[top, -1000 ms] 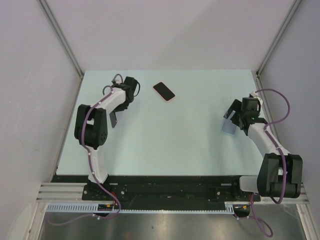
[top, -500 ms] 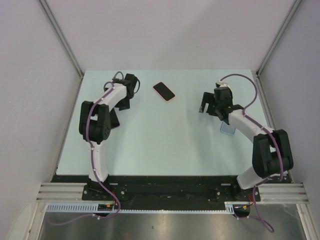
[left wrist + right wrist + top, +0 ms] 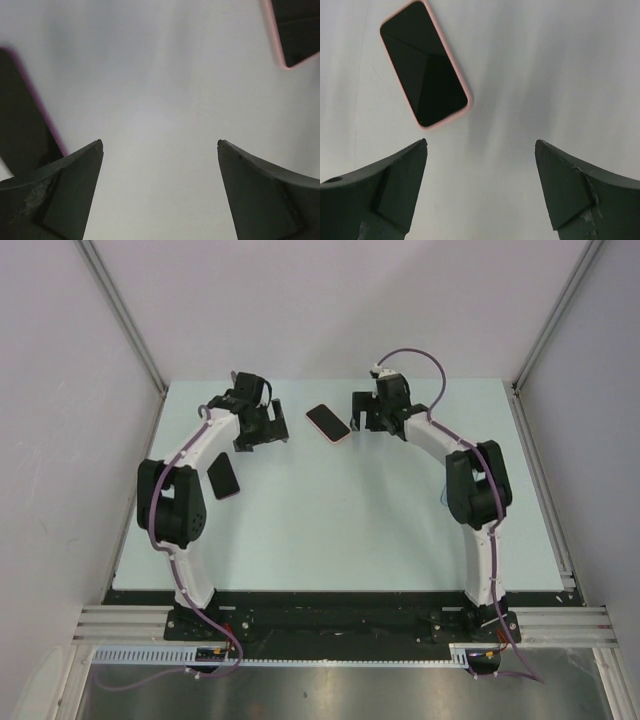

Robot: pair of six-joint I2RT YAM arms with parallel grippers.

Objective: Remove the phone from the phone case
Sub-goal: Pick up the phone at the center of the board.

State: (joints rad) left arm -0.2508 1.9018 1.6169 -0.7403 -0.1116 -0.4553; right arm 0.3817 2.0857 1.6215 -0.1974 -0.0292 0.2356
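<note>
1. Top external view: the phone (image 3: 328,423) lies flat and screen-up on the far part of the pale table (image 3: 350,520), still seated in its pink case (image 3: 343,439), which shows as a thin rim around the dark glass. Both arms stretch toward the far edge. The left gripper (image 3: 262,443) is just to the left of the phone and the right gripper (image 3: 362,412) just to its right, neither touching it. A second dark handset (image 3: 223,475) lies on the table nearer the left arm, well apart from the cased phone. Any brand mark on either one is too small to read.

2. Left wrist view: the left gripper (image 3: 160,144) is spread wide and holds nothing, with its dark fingers (image 3: 65,190) at the lower corners over bare table (image 3: 160,75). A corner of the phone (image 3: 297,27) with its pink case (image 3: 272,30) cuts in at the top right. The second dark handset (image 3: 20,130), edged in magenta, shows at the left. No lettering shows.

3. Right wrist view: the right gripper (image 3: 480,144) is likewise spread and empty, with its fingers (image 3: 390,185) apart over the table (image 3: 545,75). The phone (image 3: 424,65) lies tilted at the upper left, its screen blank and black, with the pink case (image 3: 468,104) wrapping all its edges. It bears no legible logo or text.
</note>
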